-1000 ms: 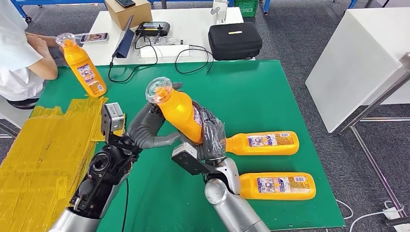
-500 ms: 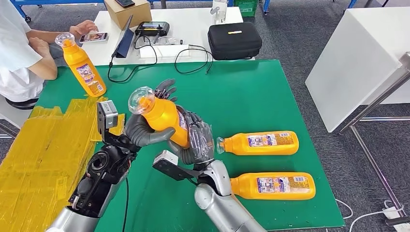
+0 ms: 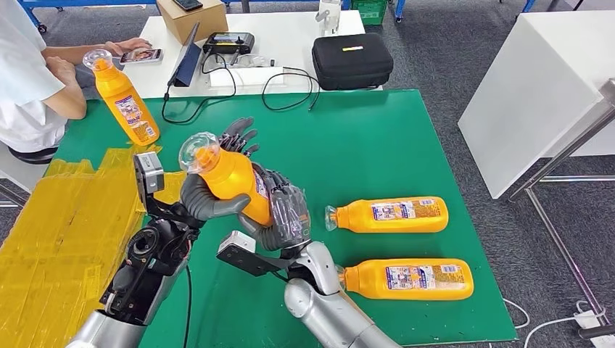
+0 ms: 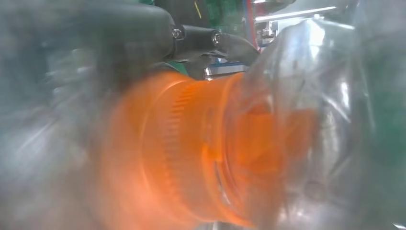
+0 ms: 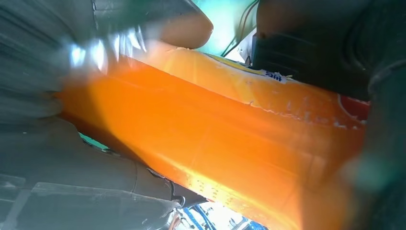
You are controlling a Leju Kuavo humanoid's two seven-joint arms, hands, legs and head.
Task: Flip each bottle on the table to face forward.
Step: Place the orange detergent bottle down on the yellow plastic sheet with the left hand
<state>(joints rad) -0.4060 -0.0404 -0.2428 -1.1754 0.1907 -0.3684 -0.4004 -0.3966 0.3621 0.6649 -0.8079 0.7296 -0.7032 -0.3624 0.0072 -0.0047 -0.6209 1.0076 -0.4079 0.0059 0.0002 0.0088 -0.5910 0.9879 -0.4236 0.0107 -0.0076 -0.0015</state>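
An orange bottle (image 3: 233, 181) with a clear cap is held tilted above the green mat, cap up and to the left. My left hand (image 3: 210, 197) is open around its upper body and neck, thumb across the front. My right hand (image 3: 284, 212) grips its lower body from the right. The left wrist view looks at the bottle's cap and neck (image 4: 201, 148); the right wrist view looks along its orange side (image 5: 230, 143). Two more orange bottles (image 3: 388, 214) (image 3: 410, 279) lie on their sides at the right, labels up. A fourth bottle (image 3: 125, 98) stands tilted at the far left.
A green mat (image 3: 377, 145) covers the table, with yellow taped sheeting (image 3: 58, 225) on its left part. A person (image 3: 29, 80) sits at the far left edge by a phone. A white table behind carries a black case (image 3: 352, 61), cables and a box.
My right hand has carried the held bottle to the left and a little lower. The person's hand has moved to the phone.
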